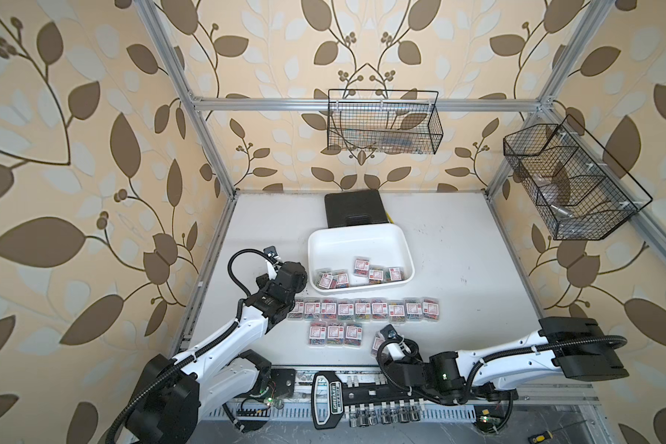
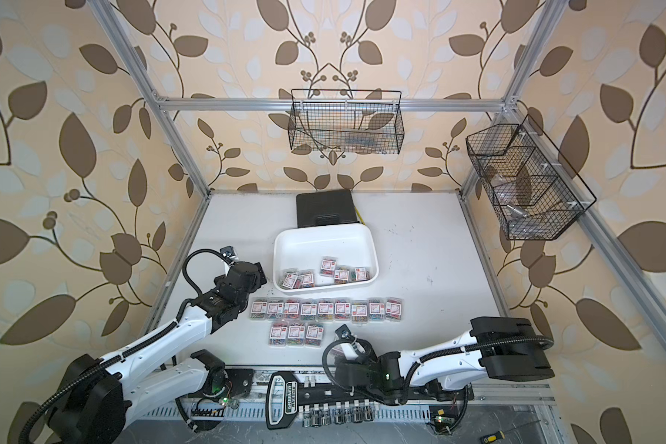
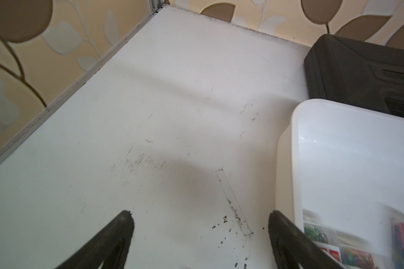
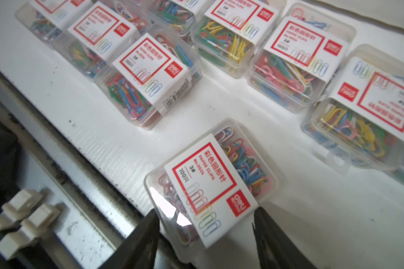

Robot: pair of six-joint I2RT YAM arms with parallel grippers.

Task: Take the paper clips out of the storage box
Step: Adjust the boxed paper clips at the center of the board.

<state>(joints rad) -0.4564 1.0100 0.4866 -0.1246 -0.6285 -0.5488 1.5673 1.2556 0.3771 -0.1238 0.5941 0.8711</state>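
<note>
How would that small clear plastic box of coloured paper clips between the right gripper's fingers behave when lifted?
The small clear plastic box looks rigid: its moulded walls hold their shape. Its glossy sides may be slippery for the right gripper. Low and flat-bottomed, it seems unlikely to tip or roll, though the loose clips inside might shift.

"彩色回形针", "paper clips", "3#", "100只" and a red "deli" mark on the white label (image 4: 208,186) of the nearest paper clips box (image 4: 247,163)

White table (image 1: 458,269): storage box (image 1: 356,246), paper clips (image 1: 362,309), case (image 1: 352,205)
</note>
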